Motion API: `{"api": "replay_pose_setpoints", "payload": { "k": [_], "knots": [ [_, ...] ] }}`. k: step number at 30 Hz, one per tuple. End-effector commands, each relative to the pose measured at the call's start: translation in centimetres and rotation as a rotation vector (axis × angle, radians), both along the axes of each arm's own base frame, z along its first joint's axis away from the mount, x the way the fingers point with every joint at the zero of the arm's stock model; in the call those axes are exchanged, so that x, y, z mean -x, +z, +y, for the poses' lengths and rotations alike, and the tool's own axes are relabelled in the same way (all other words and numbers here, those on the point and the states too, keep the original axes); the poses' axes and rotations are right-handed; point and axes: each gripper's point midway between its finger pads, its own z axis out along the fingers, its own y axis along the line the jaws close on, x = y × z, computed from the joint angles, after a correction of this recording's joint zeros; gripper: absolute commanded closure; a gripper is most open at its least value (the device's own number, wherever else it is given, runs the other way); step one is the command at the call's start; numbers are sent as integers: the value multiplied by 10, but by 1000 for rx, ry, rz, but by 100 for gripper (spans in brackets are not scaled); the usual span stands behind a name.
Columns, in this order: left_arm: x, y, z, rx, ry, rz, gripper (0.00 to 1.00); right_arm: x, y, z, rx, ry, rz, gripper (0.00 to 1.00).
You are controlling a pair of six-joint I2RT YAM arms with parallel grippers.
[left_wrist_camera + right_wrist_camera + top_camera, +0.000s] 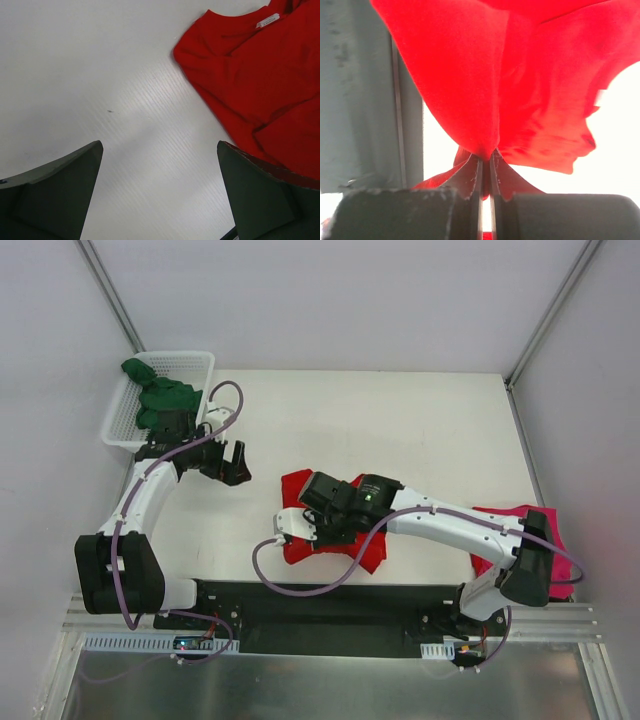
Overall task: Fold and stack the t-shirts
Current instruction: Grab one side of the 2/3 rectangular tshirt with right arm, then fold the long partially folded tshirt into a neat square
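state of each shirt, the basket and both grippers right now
red t-shirt, crumpled on table, one fold pinched up
pink t-shirt, on table, partly hidden
green t-shirt, bunched in basket
basket, upright
left gripper, jaws open, empty
right gripper, jaws shut on red t-shirt

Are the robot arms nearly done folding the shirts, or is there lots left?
Nothing looks done yet: no stack shows. In hand: the right arm's fingers are shut on the bunched red t-shirt mid-table; the left arm's fingers are open and empty. Left: the green t-shirt lies crumpled in the white mesh basket, and the pink t-shirt lies partly hidden on the right, so I can't tell if it's folded.
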Motion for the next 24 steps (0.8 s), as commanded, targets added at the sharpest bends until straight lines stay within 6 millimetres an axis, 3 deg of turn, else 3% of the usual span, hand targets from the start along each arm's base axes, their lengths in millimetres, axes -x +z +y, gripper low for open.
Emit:
{"api": "replay_pose_setpoints", "payload": {
  "k": [1,8,24],
  "knots": [
    [-10,15,-4,-5,-30,-59,1,-29,44,13,-108,-17,-167,99],
    [-8,15,-6,-2,-35,-58,1,-46,50,14,-115,-15,-248,99],
    [3,8,-8,1,-44,-39,1,-106,35,19,-83,-92,-385,99]
  ]
}}
